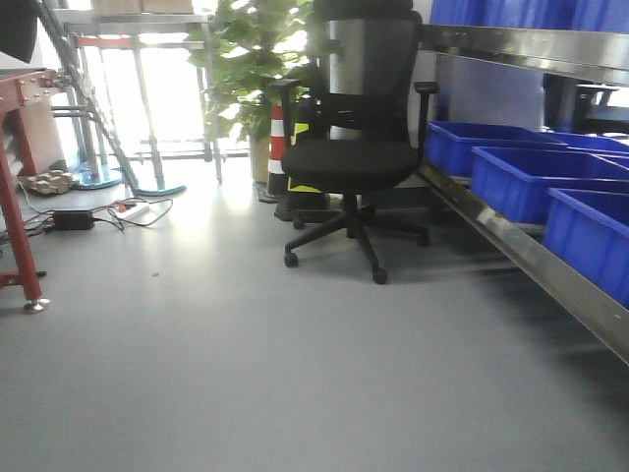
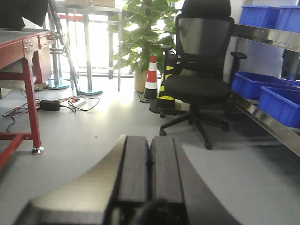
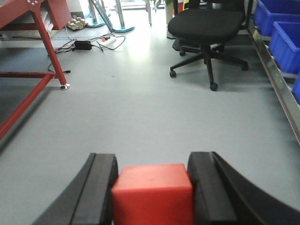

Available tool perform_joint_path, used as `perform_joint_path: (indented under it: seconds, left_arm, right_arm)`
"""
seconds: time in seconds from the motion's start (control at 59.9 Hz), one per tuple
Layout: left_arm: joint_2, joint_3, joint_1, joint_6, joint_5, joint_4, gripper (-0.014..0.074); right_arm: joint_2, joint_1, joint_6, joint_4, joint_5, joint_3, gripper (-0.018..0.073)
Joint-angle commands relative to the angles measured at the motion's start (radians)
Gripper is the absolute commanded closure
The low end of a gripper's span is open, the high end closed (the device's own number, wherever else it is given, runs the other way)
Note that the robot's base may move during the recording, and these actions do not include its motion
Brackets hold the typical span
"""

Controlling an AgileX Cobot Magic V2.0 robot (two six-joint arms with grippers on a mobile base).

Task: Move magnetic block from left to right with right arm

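Note:
In the right wrist view the magnetic block (image 3: 153,192), a plain bright-red cube, sits between the two black fingers of my right gripper (image 3: 152,161). Both fingers press against its sides, and the grey floor lies far beyond it. In the left wrist view my left gripper (image 2: 149,140) points out over the floor with its two dark pads pressed flat together and nothing between them. Neither gripper nor the block appears in the front-facing view.
A black office chair (image 1: 352,147) stands ahead on the grey floor. Blue bins (image 1: 536,177) sit on a metal rack at the right. A red metal frame (image 1: 15,197), cables with a power strip (image 1: 98,211), a striped cone (image 1: 277,147) and a potted plant (image 1: 251,69) are further back.

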Motion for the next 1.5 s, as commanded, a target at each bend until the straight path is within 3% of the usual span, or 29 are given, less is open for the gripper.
perform_joint_path:
  seconds: [0.0,1.486]
  left_arm:
    - [-0.015,0.009,-0.005,-0.007,-0.093,0.0,0.0713]
    - [-0.015,0.009,-0.003,-0.007,-0.093,0.0,0.0713]
  right_arm:
    - [0.007,0.0,-0.01,-0.018,-0.084,-0.026,0.0386]
    - [0.007,0.0,-0.01,-0.018,-0.084,-0.026,0.0386]
